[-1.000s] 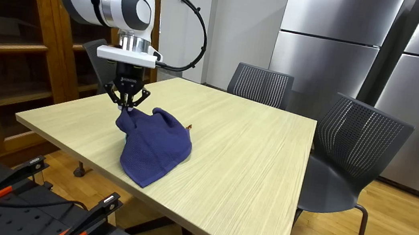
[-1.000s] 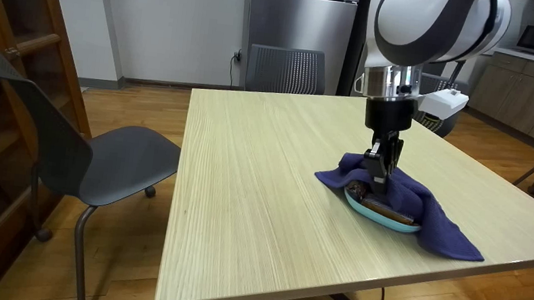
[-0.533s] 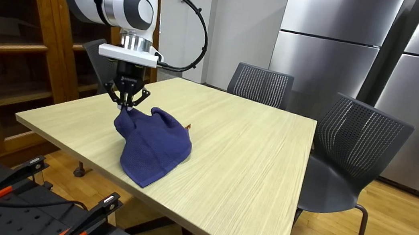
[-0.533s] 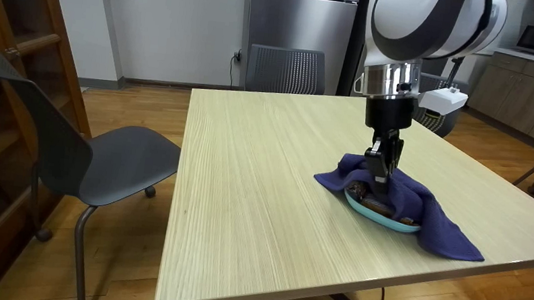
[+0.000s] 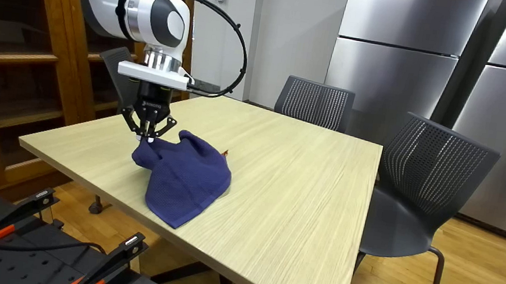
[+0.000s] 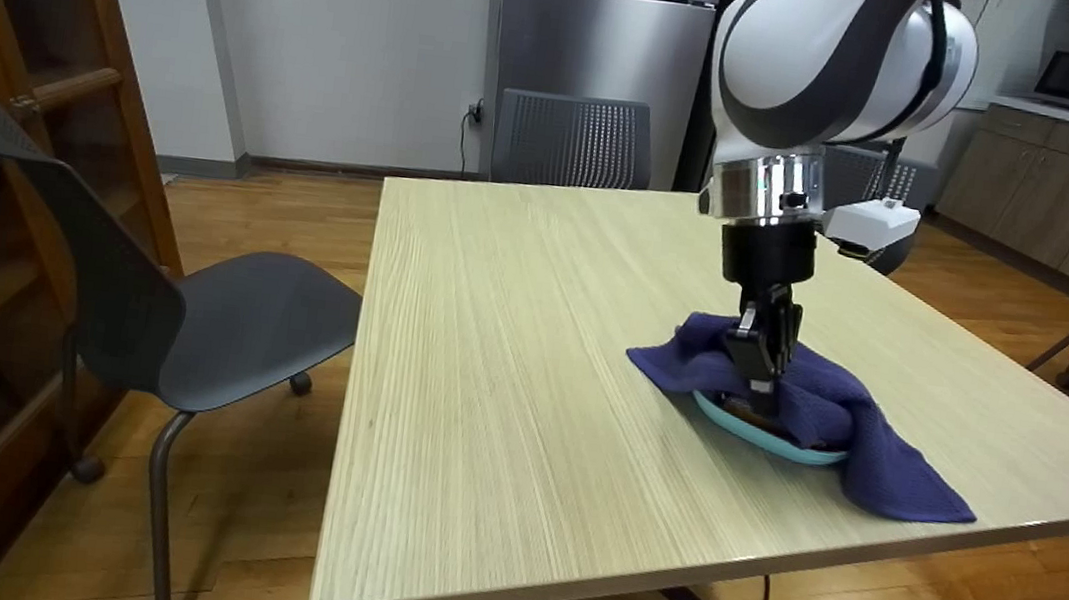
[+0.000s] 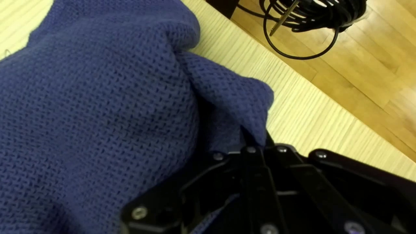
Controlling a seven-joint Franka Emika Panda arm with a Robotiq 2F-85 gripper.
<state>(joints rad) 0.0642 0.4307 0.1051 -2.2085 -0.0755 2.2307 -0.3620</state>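
Wrist view: the gripper (image 7: 259,143) is clamped on a fold of blue-purple towel (image 7: 113,107), centre frame.
That pinch looks shallow, so the fold could slip loose; a snag could drag the turquoise dish (image 6: 760,440), lower right of an exterior view, spilling its brown contents (image 6: 739,411). Left to right in an exterior view: wooden cabinet (image 5: 59,33), towel at lower centre-left on the pale table (image 5: 287,176), grey chairs (image 5: 437,173), steel refrigerators (image 5: 393,77).
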